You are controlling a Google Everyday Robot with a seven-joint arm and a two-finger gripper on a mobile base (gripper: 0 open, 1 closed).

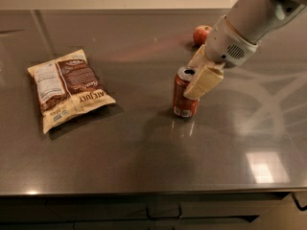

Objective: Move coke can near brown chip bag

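Observation:
The coke can (184,98), red with a silver top, stands upright near the middle of the dark counter. My gripper (193,79) comes in from the upper right and sits at the can's upper right side. One cream finger (204,82) is in front of the can and the other is behind it, closed on its top part. The brown chip bag (68,88) lies flat at the left, well apart from the can.
A red apple (202,34) sits behind the can, partly hidden by my arm (249,23). The counter's front edge (153,191) runs along the bottom, with cabinet fronts below it.

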